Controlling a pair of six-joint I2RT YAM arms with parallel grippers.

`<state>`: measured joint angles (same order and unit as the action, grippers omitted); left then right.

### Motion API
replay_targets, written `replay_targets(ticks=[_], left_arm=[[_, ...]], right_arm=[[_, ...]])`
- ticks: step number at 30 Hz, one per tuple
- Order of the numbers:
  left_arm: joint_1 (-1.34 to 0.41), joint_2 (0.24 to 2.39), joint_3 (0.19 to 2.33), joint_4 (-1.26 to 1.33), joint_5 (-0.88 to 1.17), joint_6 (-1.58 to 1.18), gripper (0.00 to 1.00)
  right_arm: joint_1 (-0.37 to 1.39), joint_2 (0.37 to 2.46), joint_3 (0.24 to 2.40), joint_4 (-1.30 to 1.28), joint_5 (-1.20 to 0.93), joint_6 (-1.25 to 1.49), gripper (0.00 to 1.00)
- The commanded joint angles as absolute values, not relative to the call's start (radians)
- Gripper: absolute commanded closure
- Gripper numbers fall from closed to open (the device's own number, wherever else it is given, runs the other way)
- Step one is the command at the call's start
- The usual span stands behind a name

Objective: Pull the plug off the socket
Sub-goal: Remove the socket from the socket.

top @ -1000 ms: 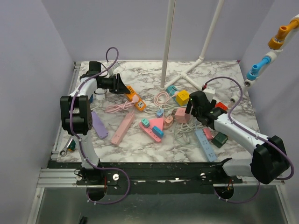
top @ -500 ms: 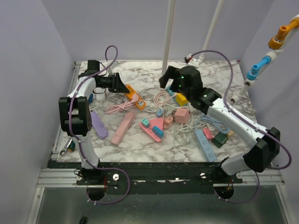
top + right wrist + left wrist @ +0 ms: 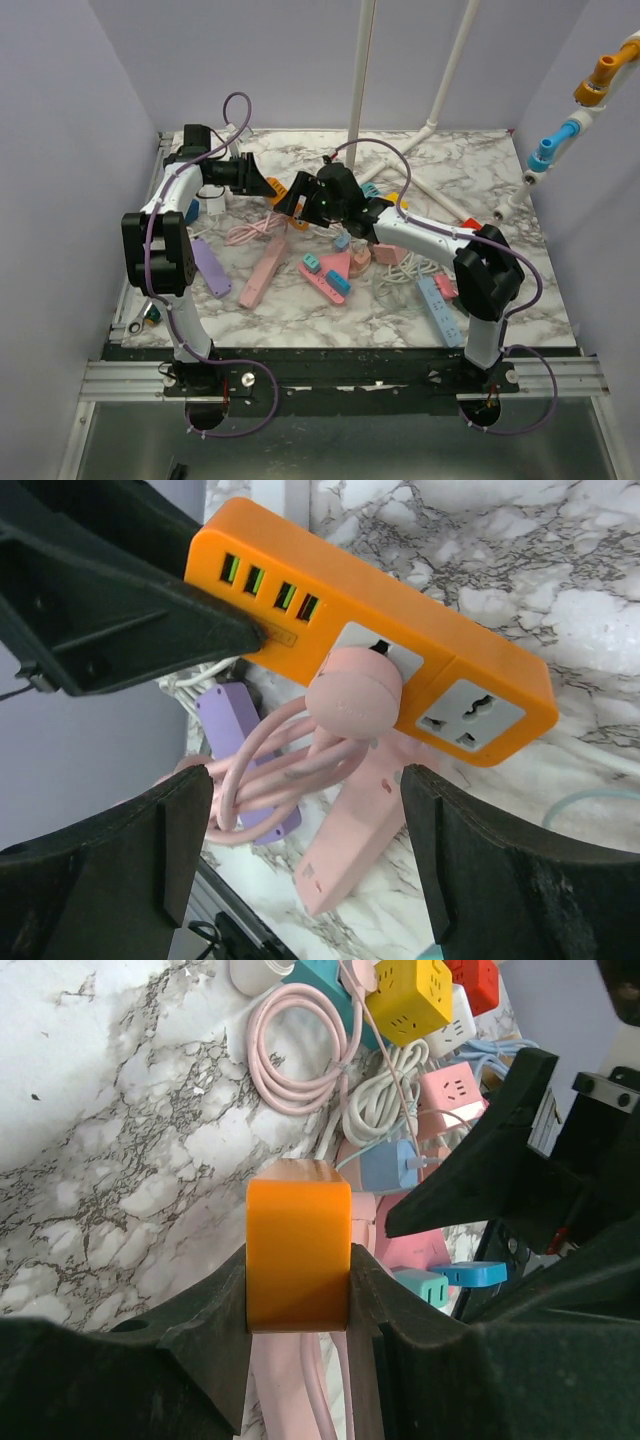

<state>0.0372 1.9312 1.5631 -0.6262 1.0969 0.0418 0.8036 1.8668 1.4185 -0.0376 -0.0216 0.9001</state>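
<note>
My R gripper (image 3: 303, 780) is over at 11 o'clock now, spread, facing pink plug (image 3: 352, 700); L gripper (image 3: 298, 1260) pinches orange strip (image 3: 400, 650); plug not out yet.

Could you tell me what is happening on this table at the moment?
The left claw is clamped on one end of the orange power strip, holding it in place. The right claw is open, with a finger on either side of the pink plug and not gripping it. The plug is seated in the strip and has not been pulled out yet.
</note>
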Motion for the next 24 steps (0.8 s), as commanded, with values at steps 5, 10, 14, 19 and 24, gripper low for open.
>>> replay_targets(ticks=[5, 10, 14, 19, 24], left_arm=[[0.042, 1.841, 1.561, -0.61, 1.158, 0.043, 1.0], [0.041, 1.834, 1.551, -0.598, 1.145, 0.04, 1.0], [0.042, 1.832, 1.552, -0.594, 1.137, 0.037, 1.0], [0.041, 1.829, 1.545, -0.584, 1.132, 0.024, 1.0], [0.041, 1.822, 1.537, -0.583, 1.135, 0.024, 1.0]], right_arm=[[0.809, 1.926, 1.469, 0.038, -0.086, 1.005, 0.17], [0.823, 1.953, 1.467, 0.044, -0.109, 1.037, 0.17], [0.843, 1.97, 1.459, 0.043, -0.11, 1.067, 0.17], [0.866, 1.994, 1.472, 0.011, -0.057, 1.092, 0.17], [0.87, 1.979, 1.441, 0.087, 0.019, 1.124, 0.17]])
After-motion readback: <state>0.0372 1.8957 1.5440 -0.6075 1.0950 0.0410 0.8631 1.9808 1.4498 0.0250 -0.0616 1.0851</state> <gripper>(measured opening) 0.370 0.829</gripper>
